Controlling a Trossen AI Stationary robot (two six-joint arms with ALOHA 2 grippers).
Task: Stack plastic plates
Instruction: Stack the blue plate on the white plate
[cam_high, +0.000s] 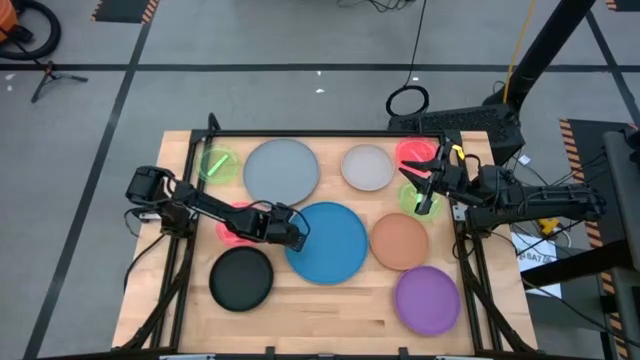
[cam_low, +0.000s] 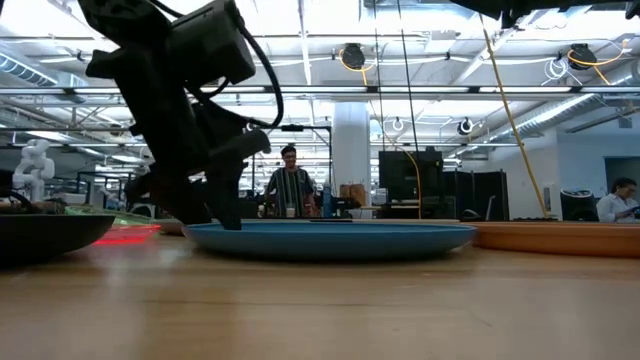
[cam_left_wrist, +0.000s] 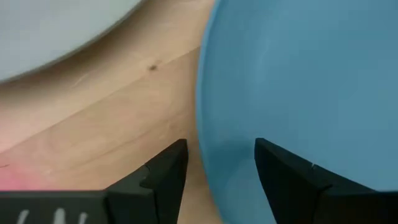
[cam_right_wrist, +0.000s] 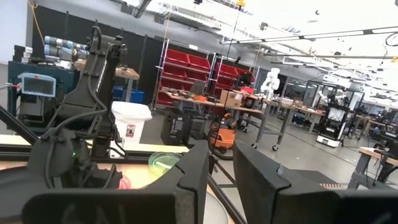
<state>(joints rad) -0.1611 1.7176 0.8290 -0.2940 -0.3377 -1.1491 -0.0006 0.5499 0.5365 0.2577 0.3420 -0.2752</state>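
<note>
My left tool (cam_high: 296, 232) sits at the nine o'clock rim of the blue plate (cam_high: 330, 243), mid-desk (cam_high: 320, 310). At twelve o'clock from it lies the grey plate (cam_high: 282, 168), at seven the black plate (cam_high: 241, 278). My right tool (cam_high: 428, 182) hovers over a small green plate (cam_high: 418, 200) at the desk's two o'clock.

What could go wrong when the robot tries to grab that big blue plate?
The left gripper is open astride the rim of the blue plate, one finger over it, one over bare wood. The rim is thin and lies flat, so the fingers might slip off or only push it. A pushed plate could bump the tan plate close beside it. The right gripper waits above the far-right plates.
</note>
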